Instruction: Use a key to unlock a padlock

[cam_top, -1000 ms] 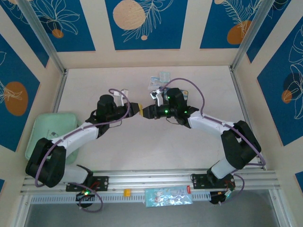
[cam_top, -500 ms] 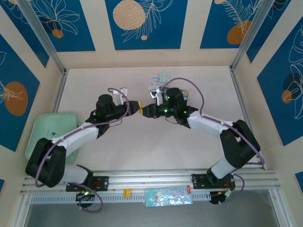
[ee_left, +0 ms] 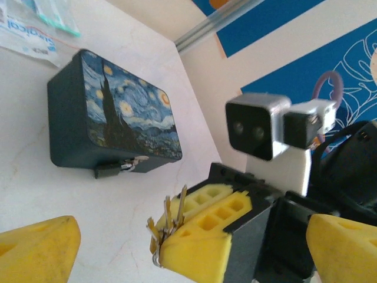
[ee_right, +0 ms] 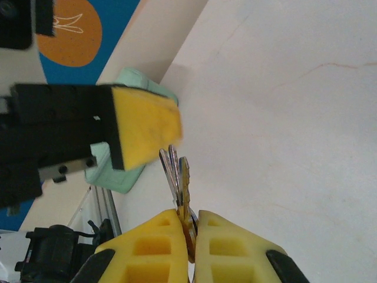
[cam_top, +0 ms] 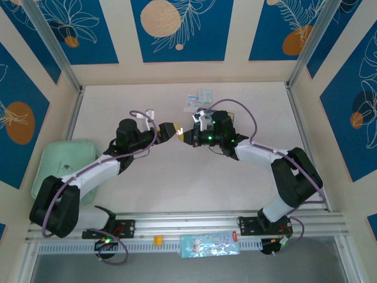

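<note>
Near the tin (ee_left: 118,112) with padlock (ee_left: 109,171), plastic packets (ee_left: 29,32)

The right jaws hide the head of the key (ee_right: 174,177); the padlock (ee_left: 112,171) is indistinct.

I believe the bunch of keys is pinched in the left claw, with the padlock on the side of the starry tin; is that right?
Not quite: the keys are pinched in the right claw, not the left claw, as the right wrist view shows. The padlock is indeed on the side of the starry tin.
</note>
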{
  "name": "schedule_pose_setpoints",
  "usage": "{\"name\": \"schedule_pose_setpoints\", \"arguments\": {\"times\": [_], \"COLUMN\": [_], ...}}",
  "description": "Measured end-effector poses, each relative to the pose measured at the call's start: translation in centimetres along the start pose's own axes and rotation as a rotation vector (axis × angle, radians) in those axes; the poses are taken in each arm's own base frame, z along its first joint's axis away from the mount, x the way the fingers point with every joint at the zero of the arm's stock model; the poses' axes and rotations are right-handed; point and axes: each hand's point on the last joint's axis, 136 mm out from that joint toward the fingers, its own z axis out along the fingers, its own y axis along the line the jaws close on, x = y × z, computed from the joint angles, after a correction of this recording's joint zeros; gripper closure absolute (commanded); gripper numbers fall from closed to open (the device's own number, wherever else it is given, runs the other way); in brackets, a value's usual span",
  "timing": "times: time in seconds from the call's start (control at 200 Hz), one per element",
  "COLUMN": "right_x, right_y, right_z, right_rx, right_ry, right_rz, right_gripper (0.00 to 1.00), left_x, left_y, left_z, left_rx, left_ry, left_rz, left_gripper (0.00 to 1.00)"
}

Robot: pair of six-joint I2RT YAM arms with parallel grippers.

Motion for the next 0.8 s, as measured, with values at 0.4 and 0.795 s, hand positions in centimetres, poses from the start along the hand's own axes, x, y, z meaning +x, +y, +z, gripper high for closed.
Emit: {"name": "schedule_pose_setpoints", "arguments": {"times": [0.4, 0.795], "right_x": [0.2, -0.2], "right_y": [0.1, 0.5], "right_z": [0.0, 0.0], "right_rx": [-0.008, -0.028], "right_ry": [0.004, -0.008], "right_rz": [0.016, 0.024], "right_gripper": [0.99, 0.99], "left_x": [0.5, 0.8], "left_y": [0.5, 0.3], "left_z": [1.3, 1.5], "left_rx": [0.048, 0.062], "left_ry": [0.024, 0.037], "left_rz": [-0.037, -0.030], "left_gripper": [0.37, 0.58]}}
